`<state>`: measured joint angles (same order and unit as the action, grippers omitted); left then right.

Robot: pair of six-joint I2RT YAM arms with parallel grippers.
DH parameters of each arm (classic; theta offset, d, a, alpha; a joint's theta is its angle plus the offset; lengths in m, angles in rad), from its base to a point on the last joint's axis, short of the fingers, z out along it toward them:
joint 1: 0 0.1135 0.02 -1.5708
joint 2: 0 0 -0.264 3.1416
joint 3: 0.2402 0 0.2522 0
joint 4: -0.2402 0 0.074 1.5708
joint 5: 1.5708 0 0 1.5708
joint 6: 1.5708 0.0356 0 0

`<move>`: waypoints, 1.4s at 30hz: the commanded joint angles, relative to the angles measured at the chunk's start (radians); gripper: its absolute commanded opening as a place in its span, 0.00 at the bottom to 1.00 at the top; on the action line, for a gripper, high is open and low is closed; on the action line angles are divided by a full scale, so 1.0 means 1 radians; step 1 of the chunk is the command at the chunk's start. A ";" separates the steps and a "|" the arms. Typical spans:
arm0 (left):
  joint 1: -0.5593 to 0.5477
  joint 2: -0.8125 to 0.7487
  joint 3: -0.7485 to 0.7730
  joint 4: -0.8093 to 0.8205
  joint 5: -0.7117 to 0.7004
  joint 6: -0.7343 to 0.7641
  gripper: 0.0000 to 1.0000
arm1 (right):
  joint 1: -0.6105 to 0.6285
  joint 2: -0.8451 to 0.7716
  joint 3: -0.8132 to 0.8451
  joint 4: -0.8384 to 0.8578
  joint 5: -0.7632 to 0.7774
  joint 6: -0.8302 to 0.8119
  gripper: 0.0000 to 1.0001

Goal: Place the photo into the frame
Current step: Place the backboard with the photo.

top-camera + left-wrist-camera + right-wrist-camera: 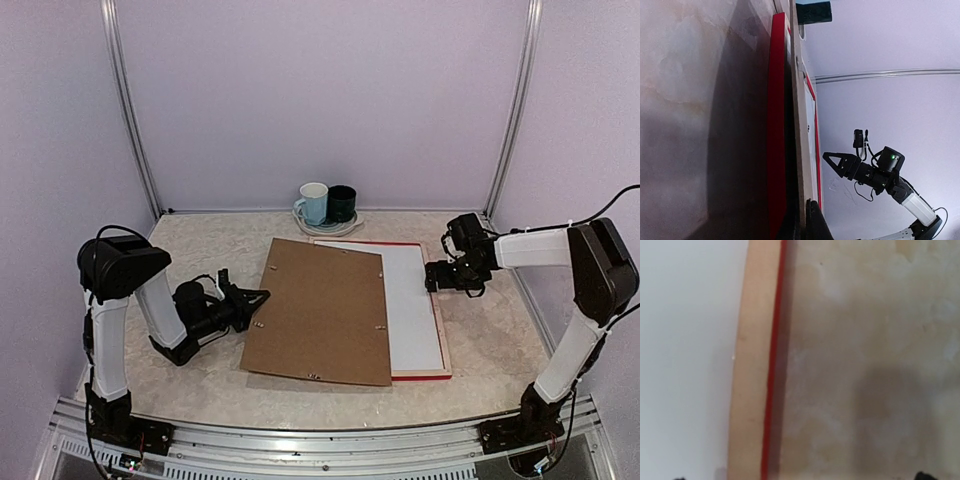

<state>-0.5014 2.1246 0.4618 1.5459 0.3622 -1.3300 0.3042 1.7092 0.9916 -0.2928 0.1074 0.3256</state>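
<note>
The frame [441, 335] lies face down on the table, its pale wood back up and a red edge along its sides. A plain white sheet [412, 300] fills its opening and looks like the photo's white back. The picture side is hidden. A brown backing board [320, 310] lies askew over the frame's left half. My left gripper [262, 296] is at the board's left edge. In the left wrist view the gripper [807, 222] is shut on the board's edge [799, 150], above the red frame [776, 125]. My right gripper [432, 276] is open just over the frame's right rail [752, 365], holding nothing.
A pale mug [313, 203] and a dark green mug [341, 203] stand on a plate [352, 227] at the back, just beyond the frame's far edge. Metal posts and lilac walls close in the table on three sides.
</note>
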 commanded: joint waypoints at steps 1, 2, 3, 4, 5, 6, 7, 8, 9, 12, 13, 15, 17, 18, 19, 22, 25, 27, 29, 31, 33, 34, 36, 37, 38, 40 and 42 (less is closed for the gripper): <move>-0.010 0.000 0.020 0.009 -0.057 0.042 0.00 | -0.031 -0.003 -0.022 0.046 -0.080 0.020 0.99; -0.014 0.001 0.024 0.009 -0.062 0.039 0.00 | -0.036 -0.005 -0.028 0.053 -0.097 0.024 0.99; -0.019 0.003 0.029 0.009 -0.063 0.038 0.00 | -0.044 -0.007 -0.035 0.061 -0.105 0.028 0.99; -0.023 0.007 0.038 0.008 -0.064 0.036 0.00 | -0.052 -0.009 -0.040 0.070 -0.142 0.035 0.99; -0.028 0.012 0.043 0.010 -0.066 0.032 0.00 | -0.063 -0.013 -0.051 0.082 -0.168 0.042 0.99; -0.032 0.016 0.048 0.013 -0.068 0.029 0.00 | -0.075 -0.017 -0.063 0.095 -0.209 0.052 0.99; -0.036 0.022 0.051 0.018 -0.070 0.026 0.00 | -0.091 -0.022 -0.075 0.119 -0.248 0.064 0.99; -0.038 0.028 0.053 0.028 -0.074 0.022 0.00 | -0.110 -0.031 -0.090 0.138 -0.285 0.080 0.99; -0.041 0.032 0.054 0.040 -0.076 0.017 0.00 | -0.128 -0.038 -0.104 0.161 -0.326 0.094 0.99; -0.046 0.045 0.056 0.068 -0.083 0.001 0.00 | -0.168 -0.045 -0.124 0.205 -0.432 0.124 0.99; -0.048 0.046 0.057 0.071 -0.086 -0.001 0.00 | -0.173 -0.041 -0.122 0.210 -0.455 0.127 0.99; -0.056 0.047 0.063 0.066 -0.093 0.000 0.00 | -0.175 -0.030 -0.112 0.214 -0.487 0.132 0.99; -0.063 0.049 0.074 0.061 -0.099 0.000 0.00 | -0.175 -0.023 -0.105 0.219 -0.507 0.139 0.99; -0.067 0.049 0.078 0.063 -0.102 -0.003 0.00 | -0.176 -0.021 -0.103 0.223 -0.513 0.143 0.99; -0.070 0.052 0.084 0.065 -0.105 -0.004 0.00 | -0.176 -0.018 -0.101 0.225 -0.516 0.146 0.99; -0.079 0.059 0.102 0.066 -0.115 -0.006 0.00 | -0.175 -0.005 -0.092 0.224 -0.523 0.150 0.99; -0.089 0.068 0.125 0.057 -0.119 -0.007 0.00 | -0.175 0.014 -0.082 0.227 -0.531 0.151 0.99; -0.095 0.080 0.140 0.051 -0.126 -0.006 0.00 | -0.176 0.024 -0.081 0.232 -0.538 0.154 0.99; -0.101 0.090 0.155 0.047 -0.135 -0.006 0.00 | -0.175 0.031 -0.080 0.241 -0.550 0.158 0.99; -0.108 0.102 0.168 0.045 -0.141 -0.008 0.00 | -0.175 0.037 -0.079 0.245 -0.560 0.161 0.99; -0.113 0.115 0.179 0.044 -0.149 -0.011 0.00 | -0.176 0.044 -0.079 0.250 -0.568 0.163 0.99; -0.116 0.118 0.185 0.043 -0.152 -0.013 0.00 | -0.176 0.045 -0.078 0.252 -0.571 0.165 0.99; -0.121 0.126 0.192 0.040 -0.166 -0.013 0.00 | -0.175 0.048 -0.080 0.258 -0.581 0.166 0.99; -0.123 0.129 0.200 0.034 -0.167 -0.013 0.00 | -0.176 0.050 -0.078 0.259 -0.586 0.168 0.99; -0.129 0.137 0.230 0.006 -0.157 -0.008 0.00 | -0.175 0.053 -0.074 0.263 -0.598 0.170 0.99; -0.134 0.143 0.247 -0.007 -0.154 -0.006 0.00 | -0.176 0.056 -0.071 0.266 -0.609 0.170 0.99; -0.140 0.151 0.264 -0.020 -0.149 -0.004 0.00 | -0.176 0.061 -0.068 0.271 -0.623 0.172 0.99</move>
<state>-0.6247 2.2517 0.6807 1.5269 0.2279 -1.3846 0.1333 1.7508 0.8967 -0.0505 -0.4751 0.4900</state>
